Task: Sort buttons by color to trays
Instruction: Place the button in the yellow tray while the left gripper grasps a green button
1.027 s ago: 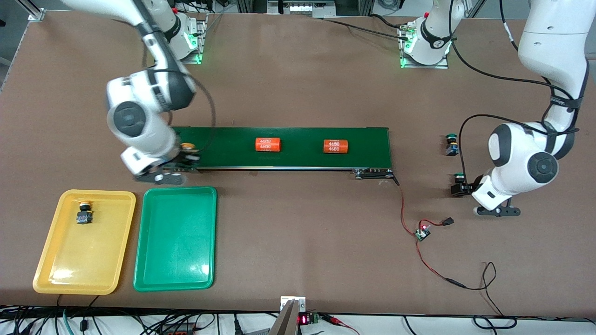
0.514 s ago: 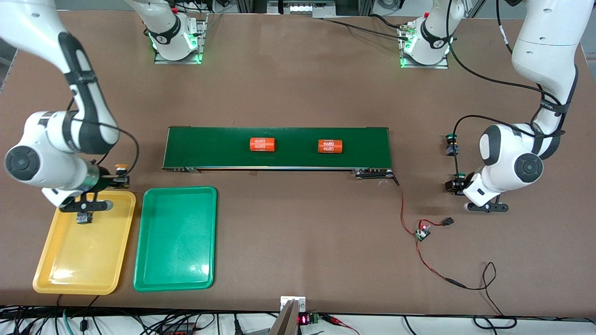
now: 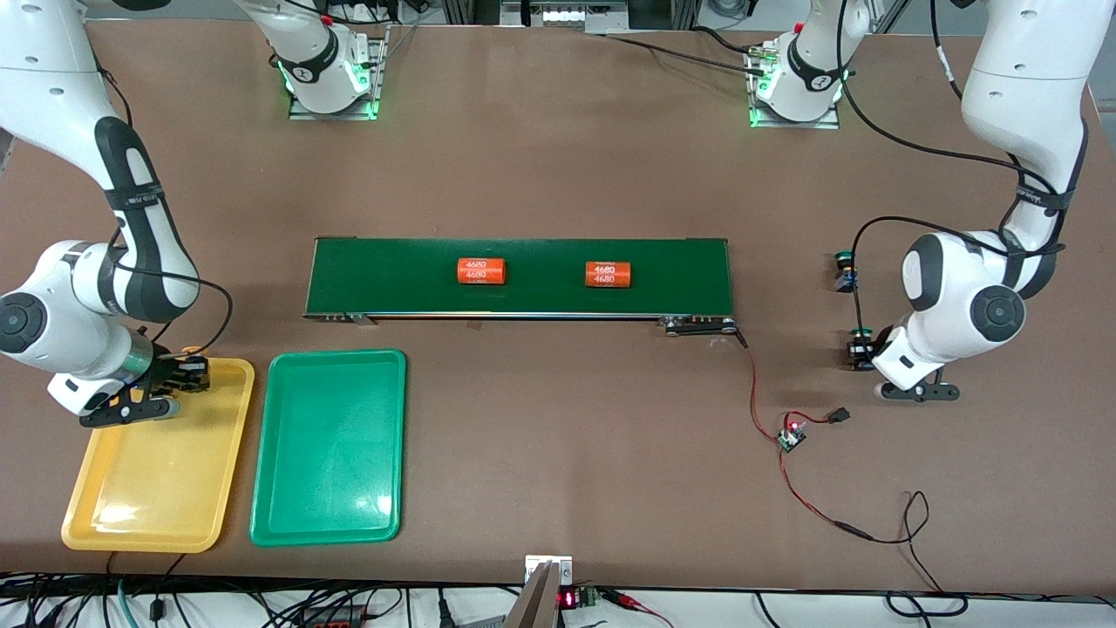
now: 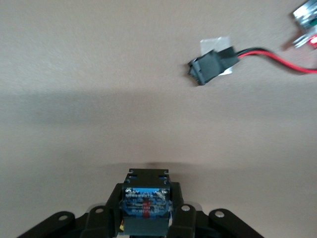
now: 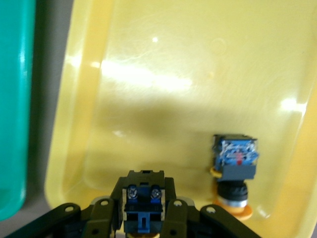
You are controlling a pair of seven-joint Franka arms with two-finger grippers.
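My right gripper [image 3: 188,372] is shut on a yellow-capped button [image 3: 187,355] and holds it over the edge of the yellow tray [image 3: 148,506] nearest the conveyor. In the right wrist view the held button [image 5: 143,206] sits between the fingers above the yellow tray [image 5: 148,99], where the other yellow-capped button [image 5: 236,166] lies. The green tray [image 3: 331,445] stands beside the yellow tray with nothing in it. My left gripper [image 3: 865,351] is shut on a green-capped button [image 3: 860,333] low at the table; it also shows in the left wrist view [image 4: 146,206]. A second green-capped button [image 3: 844,269] stands farther from the camera.
A dark-green conveyor belt [image 3: 384,277] carries two orange "4680" cylinders [image 3: 481,271] [image 3: 608,274]. Red-and-black wires with a small circuit board [image 3: 792,436] lie near the left arm's end. A black connector [image 4: 210,64] lies on the table.
My right gripper carried the yellow-capped button from the conveyor's end to over the yellow tray. The orange cylinders drifted toward the right arm's end. My left gripper stayed at the green-capped button.
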